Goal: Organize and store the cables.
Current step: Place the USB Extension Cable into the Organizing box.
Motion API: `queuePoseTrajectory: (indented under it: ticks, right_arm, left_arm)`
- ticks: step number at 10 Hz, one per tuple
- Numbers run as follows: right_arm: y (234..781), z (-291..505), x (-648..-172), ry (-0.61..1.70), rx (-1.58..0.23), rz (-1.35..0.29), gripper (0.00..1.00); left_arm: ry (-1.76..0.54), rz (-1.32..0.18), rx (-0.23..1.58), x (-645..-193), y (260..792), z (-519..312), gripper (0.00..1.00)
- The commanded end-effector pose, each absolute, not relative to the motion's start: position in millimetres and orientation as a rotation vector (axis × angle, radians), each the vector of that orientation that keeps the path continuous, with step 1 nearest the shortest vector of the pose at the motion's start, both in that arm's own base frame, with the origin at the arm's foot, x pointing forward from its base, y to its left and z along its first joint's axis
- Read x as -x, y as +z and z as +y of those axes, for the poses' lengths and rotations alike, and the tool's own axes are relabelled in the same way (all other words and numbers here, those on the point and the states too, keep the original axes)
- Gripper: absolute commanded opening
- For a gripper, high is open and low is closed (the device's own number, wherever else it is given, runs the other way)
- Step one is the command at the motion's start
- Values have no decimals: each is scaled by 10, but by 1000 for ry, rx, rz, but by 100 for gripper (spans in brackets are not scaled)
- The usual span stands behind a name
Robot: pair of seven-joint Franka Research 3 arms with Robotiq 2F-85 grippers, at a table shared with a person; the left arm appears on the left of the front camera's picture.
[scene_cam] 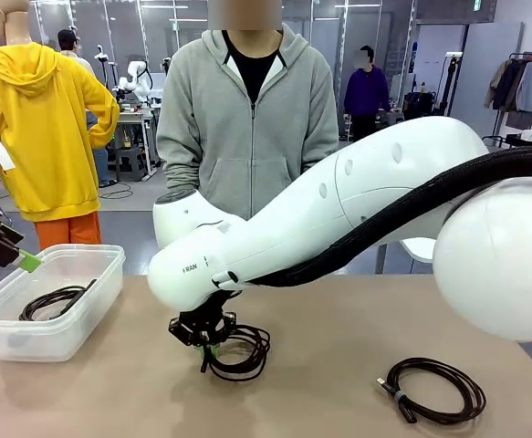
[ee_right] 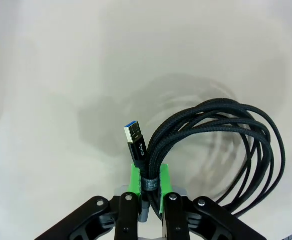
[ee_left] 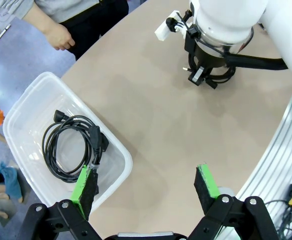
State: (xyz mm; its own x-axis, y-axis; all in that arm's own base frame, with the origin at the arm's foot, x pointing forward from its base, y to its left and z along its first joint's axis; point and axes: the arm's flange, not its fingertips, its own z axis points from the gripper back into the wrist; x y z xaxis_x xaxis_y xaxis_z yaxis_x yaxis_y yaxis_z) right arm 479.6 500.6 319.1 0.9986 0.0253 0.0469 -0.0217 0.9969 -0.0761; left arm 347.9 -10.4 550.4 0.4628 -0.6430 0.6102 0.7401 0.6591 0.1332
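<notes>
Nearest the robot's edge of the counter (scene_cam: 339, 319), off to the right, a coiled cable (scene_cam: 434, 391) lies untouched, well apart from everything else.

Farther in, near the middle, the right claw (scene_cam: 213, 345) points down onto a braided cable (scene_cam: 245, 351). In its wrist view the green pads (ee_right: 133, 176) press on either side of the gathered strands just below the USB plug (ee_right: 135, 142), so the claw is pinching the bundle. The rest of the coil hangs just above the counter.

To the left, the left claw (ee_left: 148, 177) hovers spread wide with nothing in it, over the near rim of a clear plastic bin (ee_left: 121, 152). One stored cable (ee_left: 70, 145) already lies coiled in the bin's bottom. A person in a grey hoodie (scene_cam: 247, 119) stands at the far side, hands off the counter.

As I judge it, the step in hand is setting down and releasing the second cable: one is stored and two are still out. Next the right claw lets the coil go onto the counter, then rises away empty. The left claw sits over that bin, so the two arms will need to keep out of each other's way, and the pinch is on few strands, so loops may slip loose.
</notes>
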Motion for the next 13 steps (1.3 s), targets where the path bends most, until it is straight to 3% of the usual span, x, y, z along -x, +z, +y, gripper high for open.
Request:
queuePoseTrajectory:
  ticks: [1, 2, 3, 5, 6, 7, 8, 9, 13]
  right_arm:
    - [3331, 5014, -4740, -3, 106, -74, 48]
    - [3386, 4947, -4706, -3, 94, -86, 54]
    - [3463, 4823, -4664, -1, 74, -104, 85]
    - [3683, 4478, -4567, 61, 25, -136, 100]
    - [3875, 4218, -4514, 132, -18, -165, 100]
    - [4031, 3975, -4464, 232, -56, -162, 88]
    - [4164, 3713, -4408, 323, -96, -175, 97]
    - [4267, 3423, -4353, 409, -109, -172, 100]
    - [4556, 2335, -4116, 659, -162, -246, 100]
  left_arm:
    - [-834, -675, 153, -3506, 5530, -123, 100]
    - [-834, -675, 153, -3506, 5530, -123, 100]
    - [-834, -675, 153, -3506, 5530, -123, 100]
    - [-834, -675, 153, -3506, 5530, -123, 100]
    - [-834, -675, 153, -3506, 5530, -123, 100]
    - [-834, -675, 153, -3506, 5530, -123, 100]
    - [-834, -675, 153, -3506, 5530, -123, 100]
    - [-834, -675, 153, -3506, 5530, -123, 100]
    - [-834, -675, 153, -3506, 5530, -123, 100]
